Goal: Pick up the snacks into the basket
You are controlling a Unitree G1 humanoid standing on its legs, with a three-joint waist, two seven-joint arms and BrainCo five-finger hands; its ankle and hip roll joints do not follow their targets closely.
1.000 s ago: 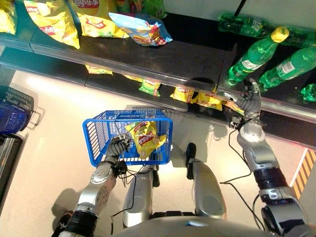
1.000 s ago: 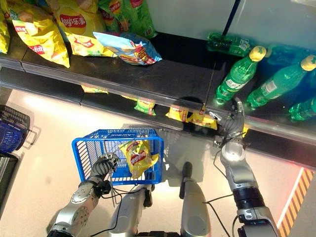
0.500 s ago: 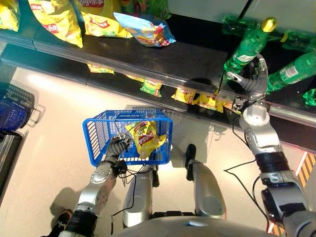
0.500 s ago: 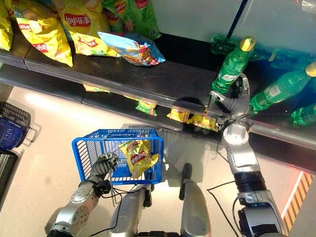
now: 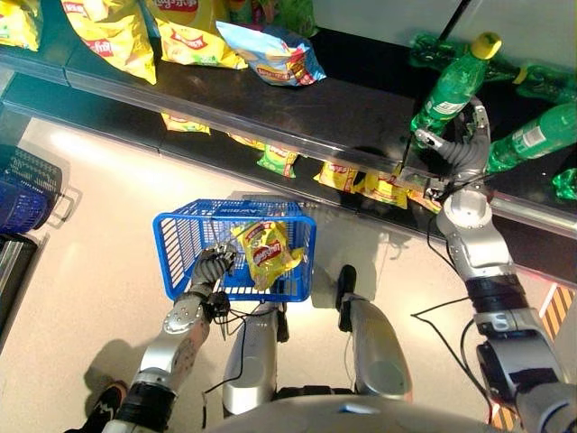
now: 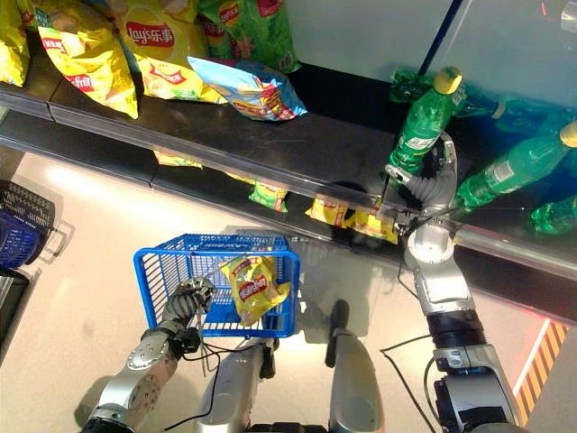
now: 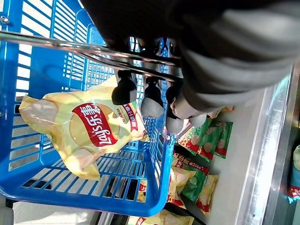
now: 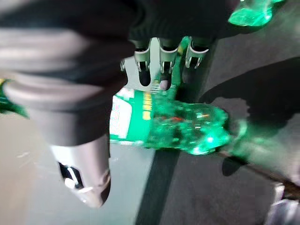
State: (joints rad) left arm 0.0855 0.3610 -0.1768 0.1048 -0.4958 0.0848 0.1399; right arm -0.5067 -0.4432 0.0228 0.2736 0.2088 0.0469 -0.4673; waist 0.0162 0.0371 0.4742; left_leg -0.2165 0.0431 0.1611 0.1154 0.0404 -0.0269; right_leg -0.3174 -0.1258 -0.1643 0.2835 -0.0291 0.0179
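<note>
The blue basket (image 5: 180,236) hangs over the pale floor in front of the shelves, and inside it a yellow snack bag (image 5: 267,253) leans against the wall on the robot's right. The left hand (image 5: 214,264) has its fingers curled round the basket's metal handle (image 7: 89,50), carrying it. More snacks sit on the dark shelf (image 5: 306,108) above: yellow bags (image 5: 113,36) at the far left and a blue bag (image 5: 270,52) lying flat beside them, with smaller green and yellow packets (image 5: 361,179) on the lower shelf. To the right, the right hand (image 5: 455,149) is up at the shelf with its fingers open against a green bottle (image 5: 455,79) with a yellow cap, which stands tilted; other green bottles (image 5: 536,140) lie just beside it. A second ago that hand was lower, below the shelf edge and holding nothing, while the bottle stood upright; the basket and its bag look unchanged.
</note>
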